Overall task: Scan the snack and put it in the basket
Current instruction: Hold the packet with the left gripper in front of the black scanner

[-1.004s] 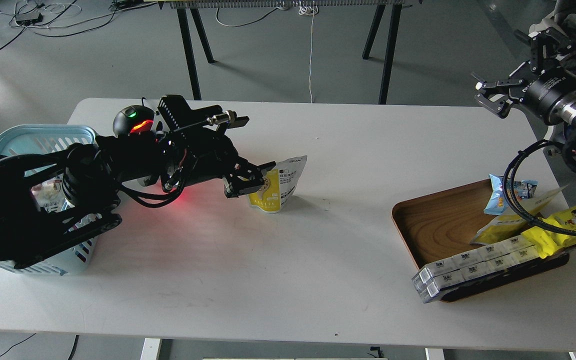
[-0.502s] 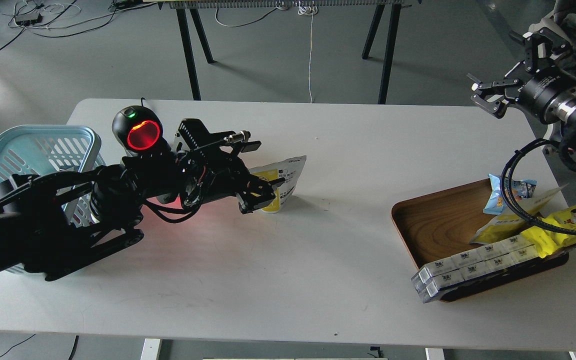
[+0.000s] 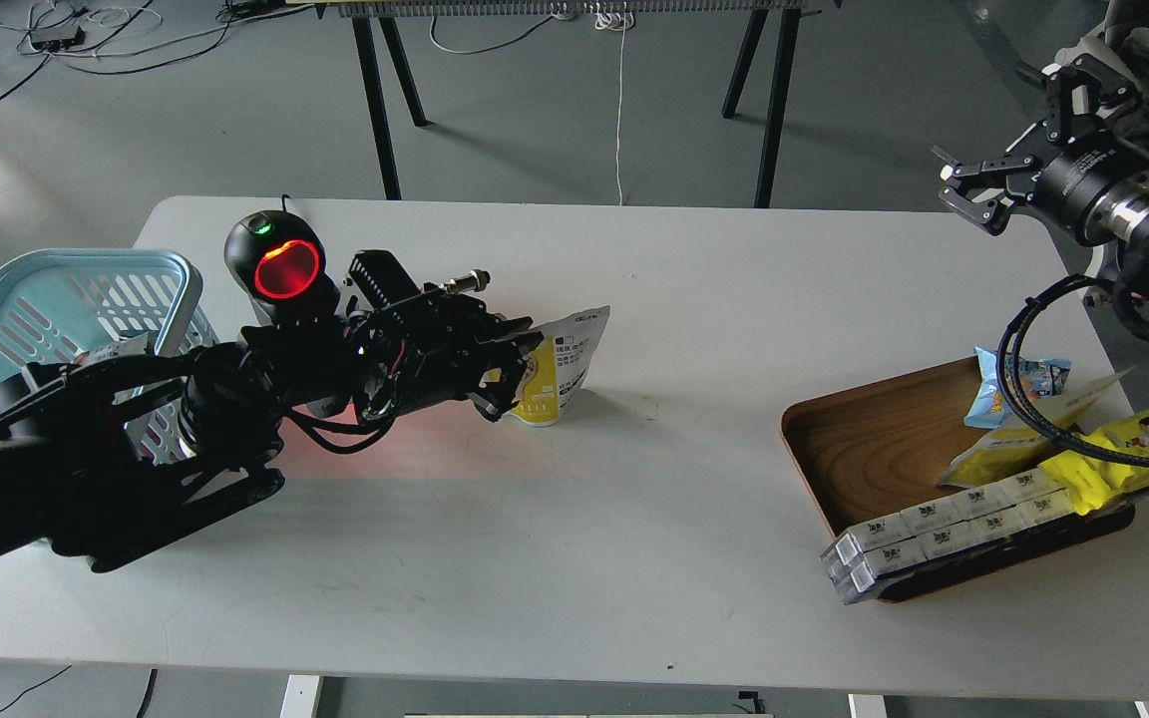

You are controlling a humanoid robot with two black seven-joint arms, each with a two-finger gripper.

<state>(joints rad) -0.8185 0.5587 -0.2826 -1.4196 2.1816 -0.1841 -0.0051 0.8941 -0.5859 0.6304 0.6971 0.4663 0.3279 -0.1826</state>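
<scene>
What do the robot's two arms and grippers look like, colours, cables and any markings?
Both arms are black. The left arm is an open-framed black structure with looping black cables and a small silver cylindrical fitting near the wrist; its left gripper has black fingers. The right arm has a shiny silver ring, faint white lettering and a thick black cable loop; the right gripper has black fingers with a white tip.

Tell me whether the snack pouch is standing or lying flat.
Standing. The snack rests upright on its yellow base on the table, its white top leaning right, with the left gripper at its left edge.
</scene>
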